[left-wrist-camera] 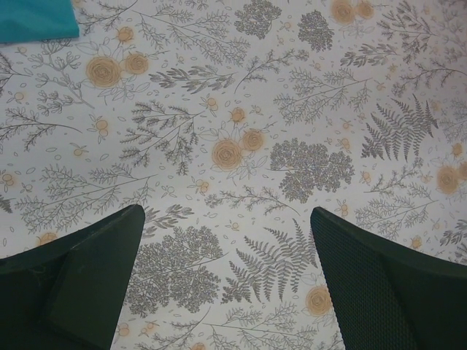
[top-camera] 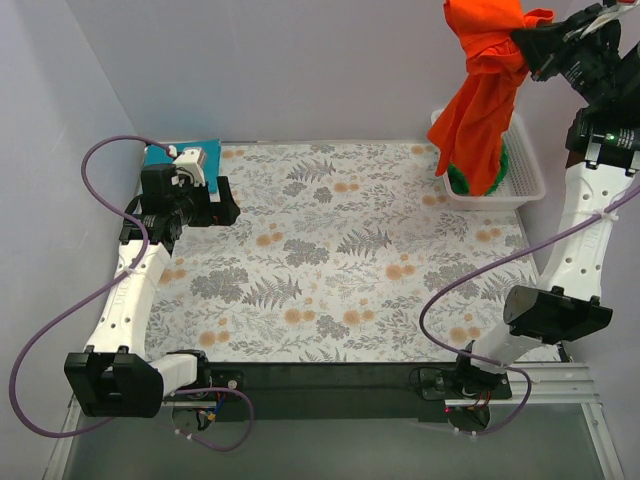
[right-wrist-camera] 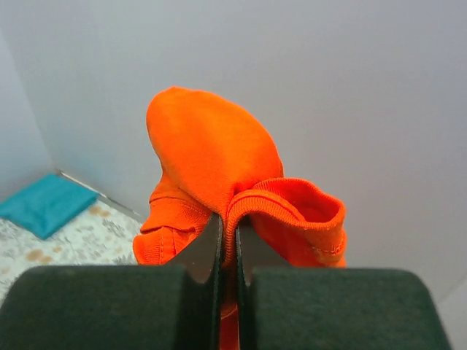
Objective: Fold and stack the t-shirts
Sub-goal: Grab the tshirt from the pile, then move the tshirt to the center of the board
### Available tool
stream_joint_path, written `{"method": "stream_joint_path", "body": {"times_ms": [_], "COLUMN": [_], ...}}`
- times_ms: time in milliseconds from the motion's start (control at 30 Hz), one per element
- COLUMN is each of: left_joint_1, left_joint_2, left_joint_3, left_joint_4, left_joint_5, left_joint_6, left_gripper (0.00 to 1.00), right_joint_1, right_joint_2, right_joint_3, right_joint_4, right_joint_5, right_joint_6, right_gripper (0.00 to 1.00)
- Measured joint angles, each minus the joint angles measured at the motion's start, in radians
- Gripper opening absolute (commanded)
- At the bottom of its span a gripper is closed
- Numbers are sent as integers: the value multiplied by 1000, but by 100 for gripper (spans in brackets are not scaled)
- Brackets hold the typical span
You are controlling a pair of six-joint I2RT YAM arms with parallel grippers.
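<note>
Top external view: at the far left corner of the table [top-camera: 330, 378], the teal blue t-shirt [top-camera: 178, 154] lies folded flat on the floral-patterned grey cloth [top-camera: 330, 250], partly hidden behind the left arm's wrist camera housing. The left wrist view shows the left fingers [left-wrist-camera: 80, 277] spread wide with nothing between them. They hang over bare cloth, and a corner of the teal shirt is at the upper left edge of that view. The middle of the cloth holds no garment. Further right, the orange-red t-shirt [top-camera: 485, 95] hangs bunched from high in the air. Its lower end drops down to the white lattice basket [top-camera: 530, 188] at the far right corner. The deep green t-shirt [top-camera: 492, 176] sits in that basket, mostly hidden behind the orange fabric. At the top right, the right fingers [right-wrist-camera: 109, 306] are pressed together on a fold and ribbed hem of the orange-red shirt, carrying its whole weight well above the table.
</note>
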Motion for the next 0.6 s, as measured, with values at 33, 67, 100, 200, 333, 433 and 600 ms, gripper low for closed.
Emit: {"method": "stream_joint_path", "body": {"times_ms": [33,67,100,200,333,433,600], "left_joint_1": [0,0,0,0,0,0,0], "left_joint_2": [0,0,0,-1,-5,-8,-10], "left_joint_3": [0,0,0,2,5,8,10], "left_joint_4": [2,3,4,4,4,5,4], "left_joint_5": [-4,-7,-11,-17,-19,-19,-18], "left_joint_6": [-1,-1,-2,-4,-5,-5,-6], "left_gripper": [98,98,98,98,98,98,98], "right_joint_1": [6,15,25,55,106,171,333], "right_joint_2": [-14,-27,-39,-74,-91,-105,-216], "right_joint_3": [-3,-3,-3,0,33,27,-219], "right_joint_4": [38,76,111,208,304,348,369], "right_joint_5": [-11,-19,-24,-27,-24,-13,-8], "right_joint_6": [30,58,83,151,219,248,254], "right_gripper": [1,1,1,1,1,1,77]}}
